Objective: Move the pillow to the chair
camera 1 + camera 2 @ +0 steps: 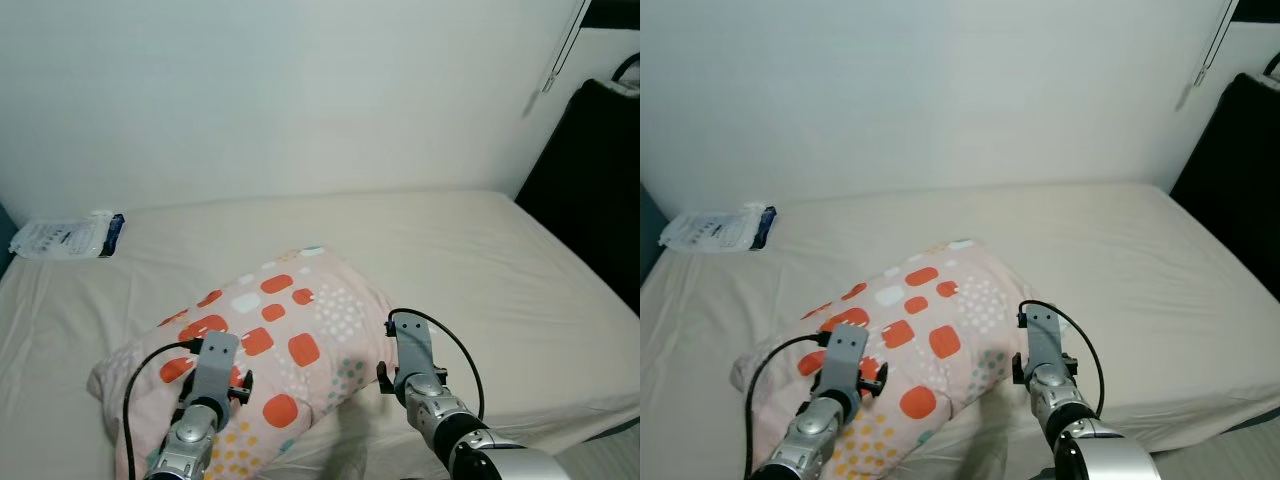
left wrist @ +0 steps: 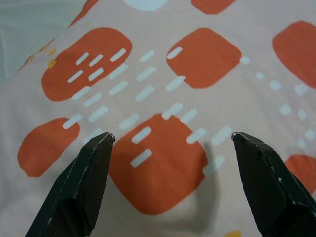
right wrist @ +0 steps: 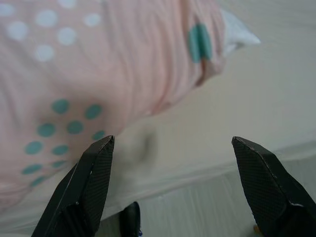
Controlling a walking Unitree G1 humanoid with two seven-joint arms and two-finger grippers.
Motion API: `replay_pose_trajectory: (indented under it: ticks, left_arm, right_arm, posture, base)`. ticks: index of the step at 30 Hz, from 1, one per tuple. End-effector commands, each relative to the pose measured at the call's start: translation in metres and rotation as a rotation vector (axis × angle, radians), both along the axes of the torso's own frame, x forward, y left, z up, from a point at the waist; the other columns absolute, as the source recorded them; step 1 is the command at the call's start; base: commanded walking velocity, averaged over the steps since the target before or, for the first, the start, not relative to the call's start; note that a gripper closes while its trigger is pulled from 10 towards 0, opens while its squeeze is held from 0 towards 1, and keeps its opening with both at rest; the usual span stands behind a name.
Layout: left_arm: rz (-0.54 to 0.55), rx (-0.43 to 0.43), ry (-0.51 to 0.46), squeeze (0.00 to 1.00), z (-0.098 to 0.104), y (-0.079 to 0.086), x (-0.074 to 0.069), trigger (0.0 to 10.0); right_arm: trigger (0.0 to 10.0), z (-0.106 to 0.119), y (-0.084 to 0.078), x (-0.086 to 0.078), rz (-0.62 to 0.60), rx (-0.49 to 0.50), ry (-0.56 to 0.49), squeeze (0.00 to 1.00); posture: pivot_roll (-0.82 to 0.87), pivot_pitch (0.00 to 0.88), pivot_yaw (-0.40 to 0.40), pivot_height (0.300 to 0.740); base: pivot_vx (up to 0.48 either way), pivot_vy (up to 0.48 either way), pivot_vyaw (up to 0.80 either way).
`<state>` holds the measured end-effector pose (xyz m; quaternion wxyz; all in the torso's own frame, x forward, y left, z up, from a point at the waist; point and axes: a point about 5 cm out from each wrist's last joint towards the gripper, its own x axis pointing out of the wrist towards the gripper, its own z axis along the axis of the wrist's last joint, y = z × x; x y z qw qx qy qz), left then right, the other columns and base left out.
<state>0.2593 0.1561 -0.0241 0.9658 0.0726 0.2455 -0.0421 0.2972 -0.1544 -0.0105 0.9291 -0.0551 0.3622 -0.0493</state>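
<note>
Pillow (image 1: 262,350) lies on bed (image 1: 500,260), near front edge. Left gripper (image 2: 170,140) over pillow top, fingers wide, empty. Right gripper (image 3: 170,143) at pillow's right side, fingers wide, half over sheet. Risk: right pinches sheet, soft pillow sags, slips from uneven grip.

Two silver, ribbed arms are seen, each topped by a flat grey bracket with small screws. A black cable is looped beside each wrist. Black, textured, wedge-shaped fingers (image 2: 84,187) are shown.

Left gripper (image 2: 172,137) spread wide — seemingly just above pillow (image 2: 163,74).
</note>
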Motion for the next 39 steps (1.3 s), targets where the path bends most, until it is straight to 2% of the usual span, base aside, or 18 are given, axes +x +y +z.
replay_pose_trajectory:
  ticks: [1,4,5,7,8,9,16,18,19,20,21,23,25,27,31,33,36,39]
  left_arm:
    - [-0.023,0.015,0.012,0.00,-0.005,0.000,-0.007,10.0]
    - [-0.050,0.022,0.013,0.00,-0.009,-0.002,-0.013,10.0]
    - [-0.050,0.022,0.013,0.00,-0.009,-0.002,-0.013,10.0]
    - [-0.059,0.013,0.006,0.00,-0.009,-0.005,-0.015,10.0]
    - [-0.059,0.013,0.006,0.00,-0.009,-0.005,-0.015,10.0]
    - [-0.062,0.000,-0.005,0.00,-0.010,-0.006,-0.017,10.0]
    - [-0.042,-0.012,-0.025,0.00,-0.011,0.004,-0.023,10.0]
    - [-0.019,-0.008,-0.018,0.00,-0.015,0.008,-0.029,10.0]
    - [-0.009,-0.022,-0.017,0.00,-0.015,0.009,-0.031,10.0]
    - [-0.009,-0.022,-0.017,0.00,-0.015,0.009,-0.031,10.0]
    - [-0.005,-0.037,-0.021,0.00,-0.016,0.011,-0.034,10.0]
    - [-0.006,-0.038,-0.023,0.00,-0.016,0.011,-0.035,10.0]
    - [-0.012,-0.032,-0.026,0.00,-0.015,0.014,-0.036,10.0]
    - [-0.003,-0.029,-0.030,0.00,-0.014,0.019,-0.036,10.0]
    - [0.044,-0.043,-0.056,0.00,-0.010,0.025,-0.030,10.0]
    - [0.013,-0.047,-0.052,0.00,-0.008,0.024,-0.027,10.0]
    - [-0.035,-0.022,-0.014,0.00,-0.011,0.020,-0.024,10.0]
    - [-0.058,-0.020,-0.013,0.00,-0.009,0.016,-0.019,10.0]
  right_arm:
    - [10.0,0.004,0.002,0.004,0.035,-0.001,-0.038,0.00]
    - [10.0,0.009,0.010,0.009,0.228,-0.027,-0.076,0.00]
    - [10.0,0.009,0.010,0.009,0.228,-0.027,-0.076,0.00]
    - [10.0,0.012,0.020,0.009,0.373,-0.034,-0.128,0.00]
    - [10.0,0.012,0.020,0.009,0.373,-0.034,-0.128,0.00]
    - [10.0,0.013,0.031,0.006,0.481,0.024,-0.172,0.00]
    - [10.0,0.016,0.053,-0.001,0.649,0.068,-0.265,0.00]
    - [10.0,0.014,0.063,-0.007,0.716,0.017,-0.302,0.00]
    - [10.0,0.013,0.070,-0.012,0.796,0.002,-0.319,0.00]
    - [10.0,0.013,0.070,-0.012,0.796,0.002,-0.319,0.00]
    - [10.0,0.012,0.081,-0.019,0.930,0.015,-0.324,0.00]
    - [10.0,0.012,0.084,-0.022,0.981,0.028,-0.321,0.00]
    - [10.0,0.008,0.085,-0.024,0.968,0.165,-0.240,0.00]
    - [10.0,0.006,0.084,-0.024,0.898,0.219,-0.222,0.00]
    - [10.0,0.001,0.079,-0.027,0.859,0.178,-0.207,0.00]
    - [10.0,-0.008,0.077,-0.035,0.849,0.242,-0.113,0.00]
    - [10.0,-0.017,0.072,-0.043,0.821,0.295,-0.039,0.00]
    - [10.0,-0.019,0.064,-0.042,0.753,0.292,-0.027,0.00]
  posture:
    - [0.05,0.000,-0.055,0.740]
    - [0.04,0.000,-0.047,0.740]
    - [0.04,0.000,-0.047,0.740]
    - [0.04,0.000,-0.049,0.740]
    - [0.04,0.000,-0.049,0.740]
    - [0.03,0.000,-0.058,0.740]
    - [0.05,0.000,-0.080,0.740]
    - [0.06,0.000,-0.069,0.740]
    - [0.07,0.000,-0.069,0.740]
    - [0.07,0.000,-0.069,0.740]
    - [0.09,0.000,-0.067,0.740]
    - [0.09,0.000,-0.067,0.740]
    - [0.12,0.000,-0.076,0.740]
    - [0.14,0.000,-0.086,0.740]
    - [0.12,0.000,-0.059,0.740]
    - [0.09,0.000,-0.029,0.740]
    - [0.09,0.000,-0.023,0.740]
    - [0.06,0.000,-0.016,0.740]
  base:
    - [0.000,0.000,0.00]
    - [0.000,0.000,0.00]
    - [0.000,0.000,0.00]
    - [0.000,0.000,0.00]
    - [0.000,0.000,0.00]
    - [0.000,0.000,0.00]
    - [0.000,0.000,0.00]
    - [0.000,0.000,0.00]
    - [0.000,0.000,0.00]
    - [0.000,0.000,0.00]
    - [0.000,0.000,0.00]
    - [0.000,0.000,0.00]
    - [0.000,0.000,0.00]
    - [0.000,0.000,0.00]
    - [0.000,0.000,0.00]
    - [0.000,0.000,0.00]
    - [0.000,0.000,0.00]
    - [0.000,0.000,0.00]
